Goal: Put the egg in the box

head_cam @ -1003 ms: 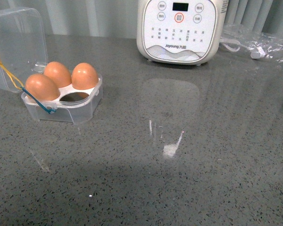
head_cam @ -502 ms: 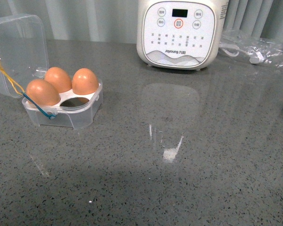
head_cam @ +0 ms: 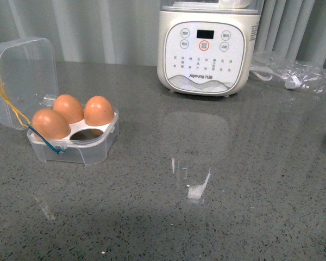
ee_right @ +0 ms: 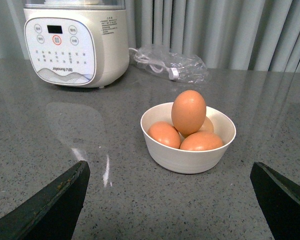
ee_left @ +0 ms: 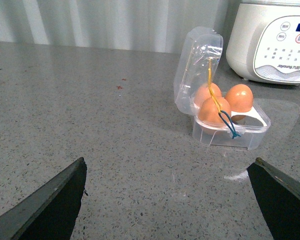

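Note:
The box [head_cam: 76,142] is a clear plastic case at the left of the grey counter, its hinged lid [head_cam: 23,76] standing open. Three brown eggs fill three cups; the near-right cup [head_cam: 88,134] is empty. The box also shows in the left wrist view [ee_left: 232,130], ahead and to one side of my open, empty left gripper [ee_left: 170,161]. In the right wrist view an egg [ee_right: 188,112] stands on top of other brown eggs in a white bowl [ee_right: 188,157]. My open, empty right gripper [ee_right: 171,163] is just short of the bowl. Neither gripper shows in the front view.
A white Joyoung appliance [head_cam: 206,46] stands at the back of the counter, with a clear plastic bag holding a cable [head_cam: 288,73] to its right. Yellow and blue elastic bands [head_cam: 13,111] hang at the box's left side. Curtains run behind the counter.
The front view has shifted, so the box and the appliance sit a little lower in the picture. Nothing on the counter has moved.

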Tool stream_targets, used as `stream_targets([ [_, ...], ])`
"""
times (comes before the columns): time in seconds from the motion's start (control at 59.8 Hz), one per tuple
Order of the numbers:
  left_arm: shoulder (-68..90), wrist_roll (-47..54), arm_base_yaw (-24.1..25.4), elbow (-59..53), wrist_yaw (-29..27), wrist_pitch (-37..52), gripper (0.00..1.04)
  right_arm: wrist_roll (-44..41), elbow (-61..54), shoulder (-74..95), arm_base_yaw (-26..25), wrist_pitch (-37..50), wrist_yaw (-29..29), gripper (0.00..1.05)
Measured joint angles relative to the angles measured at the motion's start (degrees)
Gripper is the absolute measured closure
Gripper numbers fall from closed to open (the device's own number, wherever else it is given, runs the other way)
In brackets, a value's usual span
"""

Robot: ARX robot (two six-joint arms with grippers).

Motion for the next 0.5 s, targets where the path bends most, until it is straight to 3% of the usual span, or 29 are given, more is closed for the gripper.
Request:
stream_targets([
  [0.217, 0.0, 0.0, 0.0, 0.0, 0.0, 0.0, 0.07, 0.0, 0.0, 0.04, 0.04, -0.02, 0.33, 0.07],
  [0.301, 0.0, 0.0, 0.0, 0.0, -0.04, 0.0, 0.07, 0.07, 0.2, 3.54, 2.89, 1.79, 13.16, 0.07],
  [0.334, 0.0, 0.02, 0.0, 0.0, 0.04, 0.0, 0.07, -0.15, 0.48, 6.34, 2.38, 4.66, 14.71, 0.07],
  [0.502, 0.0, 0.0, 0.0, 0.0, 0.02, 0.0, 0.07, -0.28, 6.03, 20.94, -4.66, 19.61, 7.06, 0.07],
])
